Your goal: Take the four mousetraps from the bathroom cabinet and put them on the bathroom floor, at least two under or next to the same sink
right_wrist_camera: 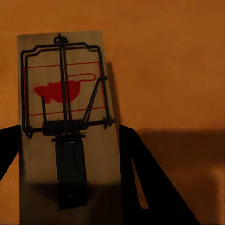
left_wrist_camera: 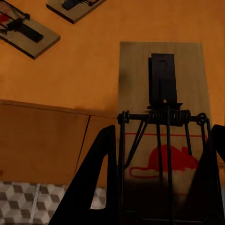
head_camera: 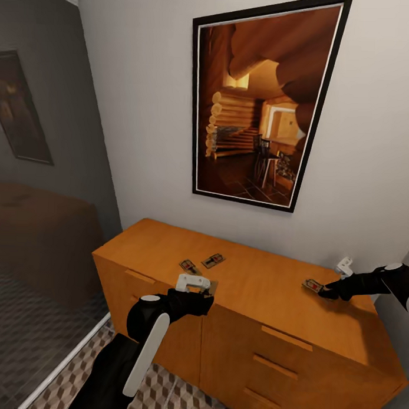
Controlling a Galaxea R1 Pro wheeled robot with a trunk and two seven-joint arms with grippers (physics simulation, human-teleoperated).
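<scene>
My left gripper [left_wrist_camera: 159,187] straddles mousetrap [left_wrist_camera: 161,117] at cabinet [head_camera: 255,283] near edge, fingers pinching its sides. My right gripper [right_wrist_camera: 70,187] likewise pinches right-end mousetrap [right_wrist_camera: 65,103]. Two more traps [head_camera: 202,263] farther back. Step: pickup. Next: carry both off cabinet, lower to tiled floor [head_camera: 162,397].

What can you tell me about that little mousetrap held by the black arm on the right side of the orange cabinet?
This mousetrap is a small flat rectangular board of pale wood. It carries a dark wire bar frame, a coiled spring across its middle, a dark metal plate and a red mouse picture in a red outline. It is held just above the cabinet top, near the right end. The right tool holds it, one dark finger on each long side.
</scene>
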